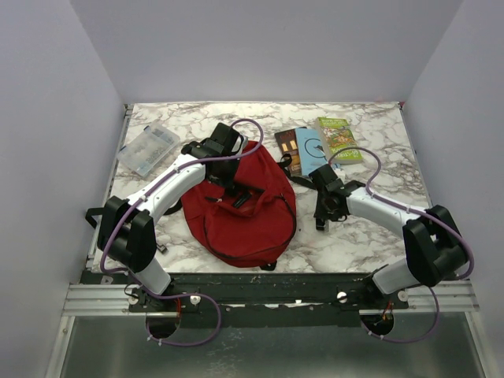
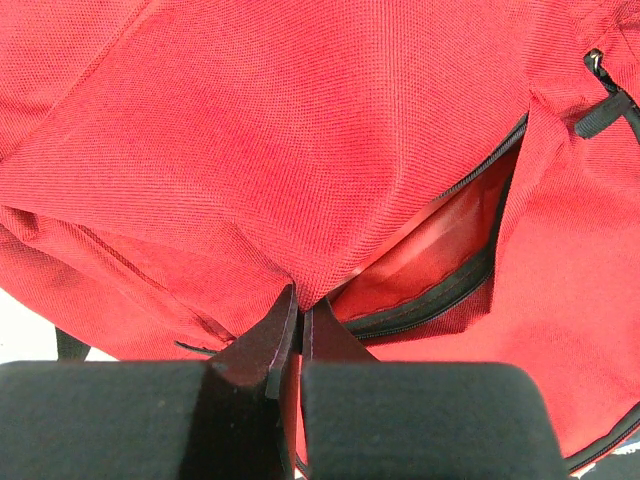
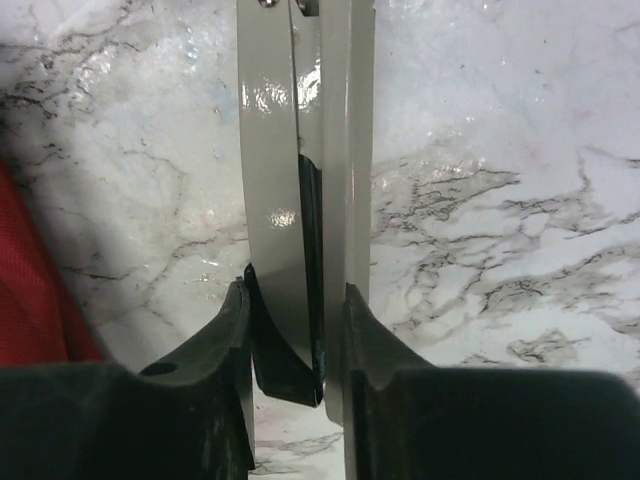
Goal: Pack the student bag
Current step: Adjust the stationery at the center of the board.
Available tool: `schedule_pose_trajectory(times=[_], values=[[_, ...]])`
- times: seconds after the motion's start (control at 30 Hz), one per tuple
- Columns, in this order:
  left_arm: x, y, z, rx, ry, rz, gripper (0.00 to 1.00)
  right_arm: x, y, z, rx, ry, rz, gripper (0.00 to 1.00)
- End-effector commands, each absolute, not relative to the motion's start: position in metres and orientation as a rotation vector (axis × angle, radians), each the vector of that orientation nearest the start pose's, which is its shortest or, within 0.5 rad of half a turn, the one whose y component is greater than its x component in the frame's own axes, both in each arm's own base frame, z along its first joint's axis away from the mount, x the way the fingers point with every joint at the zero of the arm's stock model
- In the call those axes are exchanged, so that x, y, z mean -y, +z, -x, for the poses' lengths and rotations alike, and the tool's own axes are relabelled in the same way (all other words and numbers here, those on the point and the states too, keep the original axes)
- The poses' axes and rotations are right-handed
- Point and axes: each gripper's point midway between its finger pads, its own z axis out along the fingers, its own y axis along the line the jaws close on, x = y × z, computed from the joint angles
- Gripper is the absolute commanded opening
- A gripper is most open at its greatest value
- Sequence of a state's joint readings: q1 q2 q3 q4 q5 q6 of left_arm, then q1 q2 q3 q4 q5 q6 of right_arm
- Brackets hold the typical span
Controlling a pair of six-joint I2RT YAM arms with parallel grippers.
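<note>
Left wrist, left tool [image 2: 299, 306] pinching student bag [image 2: 300, 150]

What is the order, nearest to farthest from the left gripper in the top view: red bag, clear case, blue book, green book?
1. student bag, centre: the left gripper is pinching its fabric.
2. clear case, back left, and blue book, back right: too close to call.
3. green book, farthest, right of the blue one.
</note>
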State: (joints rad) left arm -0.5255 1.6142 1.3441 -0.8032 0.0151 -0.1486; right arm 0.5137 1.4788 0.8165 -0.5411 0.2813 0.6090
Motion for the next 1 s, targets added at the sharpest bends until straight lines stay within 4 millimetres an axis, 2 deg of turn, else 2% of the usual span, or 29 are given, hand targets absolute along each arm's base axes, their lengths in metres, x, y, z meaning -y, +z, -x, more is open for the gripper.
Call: schedule_pose_trajectory(times=[0.0, 0.03, 0.07, 0.23, 0.37, 0.6, 0.7, 0.77, 0.87, 0.97], values=[[0.201, 0.138, -0.312, -2.599, -0.303, -0.517, 0.0, -0.12, 0.029, -0.259, -2.676, -0.031, -0.183, 0.07], [0.201, 0.138, -0.312, -2.601, -0.306, -0.516, 0.0, -0.121, 0.032, -0.259, -2.669, -0.024, -0.18, 0.01], [0.201, 0.138, -0.312, -2.601, -0.306, -0.513, 0.0, -0.122, 0.038, -0.259, -2.66, -0.003, -0.178, 0.01], [0.203, 0.138, -0.313, -2.603, -0.311, -0.516, 0.0, -0.129, 0.075, -0.257, -2.621, 0.089, -0.131, 0.01], [0.203, 0.14, -0.313, -2.596, -0.316, -0.516, 0.0, -0.142, 0.103, -0.258, -2.576, 0.21, -0.099, 0.01], [0.202, 0.14, -0.312, -2.597, -0.314, -0.516, 0.0, -0.143, 0.115, -0.263, -2.532, 0.235, -0.195, 0.01], [0.202, 0.141, -0.312, -2.595, -0.317, -0.514, 0.0, -0.123, 0.114, -0.264, -2.503, 0.112, -0.268, 0.01], [0.203, 0.142, -0.312, -2.594, -0.326, -0.514, 0.0, -0.118, 0.113, -0.266, -2.483, 0.087, -0.29, 0.01], [0.205, 0.141, -0.311, -2.598, -0.337, -0.516, 0.0, -0.129, 0.089, -0.268, -2.507, 0.14, -0.295, 0.01], [0.206, 0.141, -0.311, -2.599, -0.34, -0.516, 0.0, -0.124, 0.062, -0.266, -2.575, 0.052, -0.351, 0.06]])
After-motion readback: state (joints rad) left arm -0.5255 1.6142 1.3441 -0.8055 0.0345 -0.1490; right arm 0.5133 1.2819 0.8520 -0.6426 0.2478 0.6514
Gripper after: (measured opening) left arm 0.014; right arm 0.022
